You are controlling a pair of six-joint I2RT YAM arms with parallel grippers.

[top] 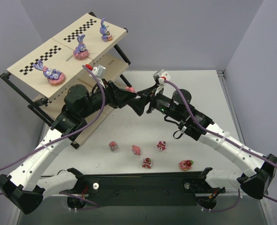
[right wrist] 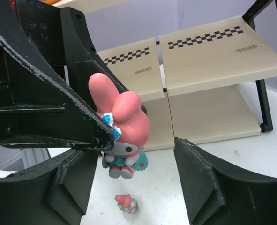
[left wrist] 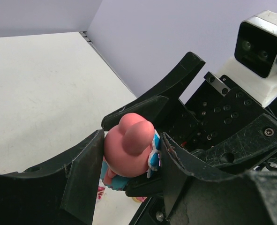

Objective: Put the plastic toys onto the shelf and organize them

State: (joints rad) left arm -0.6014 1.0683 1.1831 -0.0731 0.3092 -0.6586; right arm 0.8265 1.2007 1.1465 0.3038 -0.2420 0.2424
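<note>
My left gripper (top: 129,93) is shut on a pink long-eared figure (top: 131,88) in a teal dress, held in the air in front of the shelf (top: 30,63). The left wrist view shows the figure (left wrist: 129,150) pinched between both fingers. My right gripper (top: 139,100) faces it, open; in the right wrist view its fingers (right wrist: 208,183) stand wide on either side of the figure (right wrist: 124,124) without touching it. Three purple bunnies (top: 80,48) sit on the shelf's top board. Several small pink and red toys (top: 147,162) lie on the table.
The shelf's lower boards (right wrist: 213,117) show behind the held figure. One small toy (right wrist: 127,203) lies on the table right under the grippers. The table's right edge (top: 225,93) and the arm bases along the near rail (top: 143,185) bound the space.
</note>
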